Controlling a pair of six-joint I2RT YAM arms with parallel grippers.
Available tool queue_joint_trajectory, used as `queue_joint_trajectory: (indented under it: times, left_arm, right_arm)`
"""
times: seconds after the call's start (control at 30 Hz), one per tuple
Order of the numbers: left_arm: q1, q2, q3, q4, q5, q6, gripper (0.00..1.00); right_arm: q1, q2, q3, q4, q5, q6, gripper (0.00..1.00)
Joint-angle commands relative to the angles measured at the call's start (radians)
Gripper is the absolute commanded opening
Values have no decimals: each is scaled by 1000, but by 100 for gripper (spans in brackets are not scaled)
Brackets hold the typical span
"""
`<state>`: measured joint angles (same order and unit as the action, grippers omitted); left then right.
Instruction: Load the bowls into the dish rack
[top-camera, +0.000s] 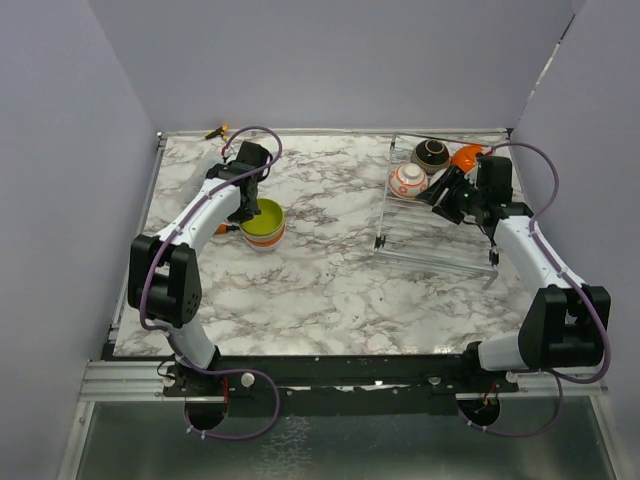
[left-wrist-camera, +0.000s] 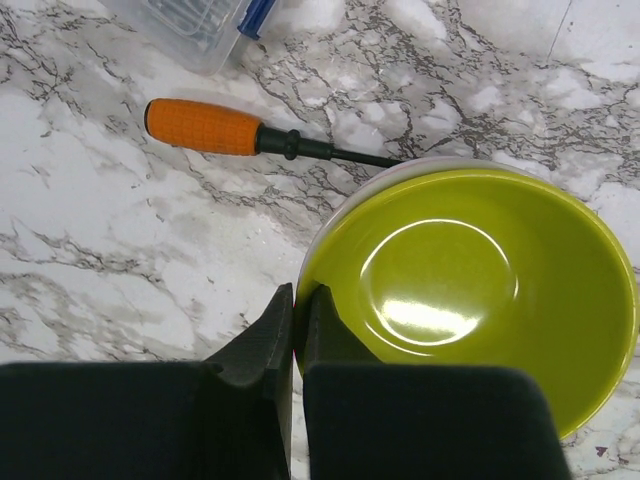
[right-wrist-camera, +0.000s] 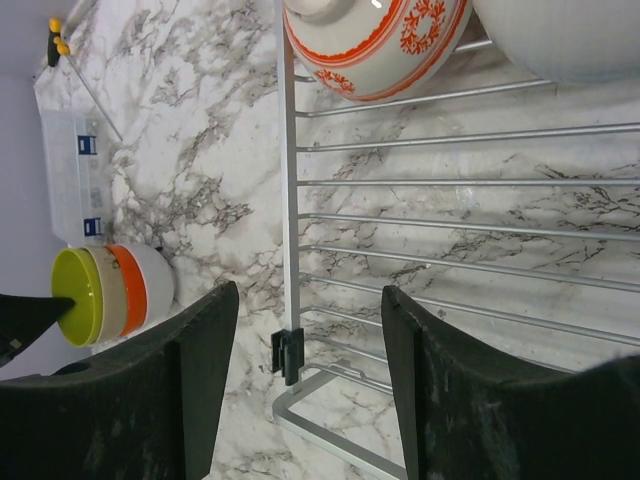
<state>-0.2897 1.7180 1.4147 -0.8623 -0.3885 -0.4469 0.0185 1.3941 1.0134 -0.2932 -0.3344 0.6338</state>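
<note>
A lime green bowl tops a stack of bowls left of the table's middle; the right wrist view shows a white bowl with an orange band under it. My left gripper is shut on the green bowl's near-left rim, one finger inside and one outside. The silver wire dish rack stands at the right. It holds a white bowl with orange pattern, a dark brown bowl and an orange bowl. My right gripper hovers open and empty over the rack, near the patterned bowl.
A screwdriver with an orange handle lies on the marble just left of the green bowl. A clear plastic compartment box sits further off, also in the right wrist view. A small yellow and black tool lies at the back left corner.
</note>
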Motion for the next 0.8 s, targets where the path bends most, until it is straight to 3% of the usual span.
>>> queue_joint_trajectory:
  times: [0.0, 0.17, 0.47, 0.6, 0.77]
  left_arm:
    - [5, -46, 28, 21, -40, 36, 0]
    - [4, -139, -34, 109, -79, 39, 0]
    - [6, -218, -25, 170, 67, 34, 0]
    - [6, -222, 50, 198, 228, 44, 0]
    - [5, -204, 126, 257, 482, 26, 0]
  right_arm:
    - [2, 4, 43, -16, 38, -14, 63]
    - [2, 4, 50, -17, 35, -24, 63]
    - [1, -12, 48, -21, 17, -26, 64]
    - [2, -46, 21, 54, -123, -18, 74]
    - [6, -83, -73, 365, -367, 166, 93]
